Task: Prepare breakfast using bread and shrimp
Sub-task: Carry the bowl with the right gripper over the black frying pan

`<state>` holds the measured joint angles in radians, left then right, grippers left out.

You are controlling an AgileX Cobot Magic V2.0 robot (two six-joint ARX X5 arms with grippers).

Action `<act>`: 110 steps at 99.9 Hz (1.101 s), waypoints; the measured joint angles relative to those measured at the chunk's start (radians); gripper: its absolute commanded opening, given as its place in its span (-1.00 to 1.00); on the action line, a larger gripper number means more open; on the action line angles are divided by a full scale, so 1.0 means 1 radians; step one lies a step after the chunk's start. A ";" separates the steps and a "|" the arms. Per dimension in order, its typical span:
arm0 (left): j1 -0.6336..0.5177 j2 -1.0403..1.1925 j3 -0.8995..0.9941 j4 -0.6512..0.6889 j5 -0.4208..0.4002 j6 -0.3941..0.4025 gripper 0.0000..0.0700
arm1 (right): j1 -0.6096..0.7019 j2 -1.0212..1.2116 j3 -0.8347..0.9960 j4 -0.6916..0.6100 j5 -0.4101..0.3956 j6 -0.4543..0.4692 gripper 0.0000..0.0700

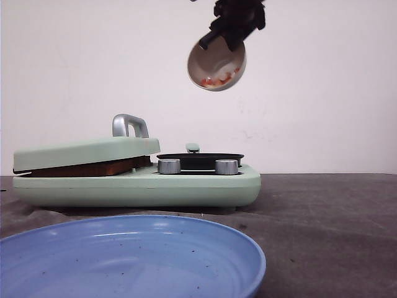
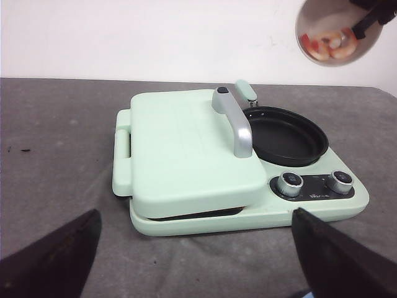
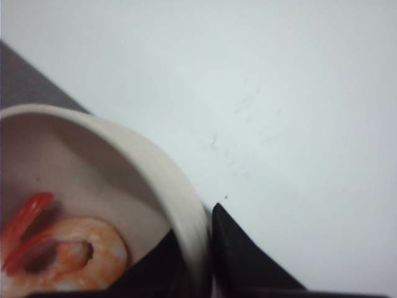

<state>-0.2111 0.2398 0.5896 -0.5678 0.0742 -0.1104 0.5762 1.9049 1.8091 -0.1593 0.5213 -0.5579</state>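
Hanging high over the table, the right gripper [image 1: 239,23] was clamped on the rim of a beige bowl [image 1: 217,65], one finger inside the wall & one outside, as the right wrist view showed close up. The bowl was tipped w/ its mouth toward the front camera, and the shrimp [image 1: 218,79] lay pooled at its low side, pink-orange w/ red tails; it hung in the air above the black round pan [image 1: 200,159], well clear of it. The pan sat in the right half of a mint-green breakfast maker [image 1: 186,185], which stood on the grey table [image 1: 322,211] toward its far edge, two silver knobs [image 1: 169,166] at the pan's front. The maker's left half was covered by a hinged lid [image 1: 87,152] w/ a silver handle [image 1: 129,125]; the lid sat slightly raised, and the bread [image 1: 93,168] showed as a brown crust edge in the gap under it. A blue plate [image 1: 186,239] lay at the table's near edge. The left gripper [image 2: 198,254] hovered near the maker's front, fingers spread wide apart, nothing btwn them.
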 measured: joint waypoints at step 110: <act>0.000 -0.072 0.000 0.002 0.002 0.008 0.58 | 0.074 0.035 -0.274 0.560 0.054 -0.205 -1.00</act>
<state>-0.2115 0.1680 0.5896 -0.5659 0.0761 -0.1024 0.6502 1.9400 1.5356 0.4004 0.5751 -0.7631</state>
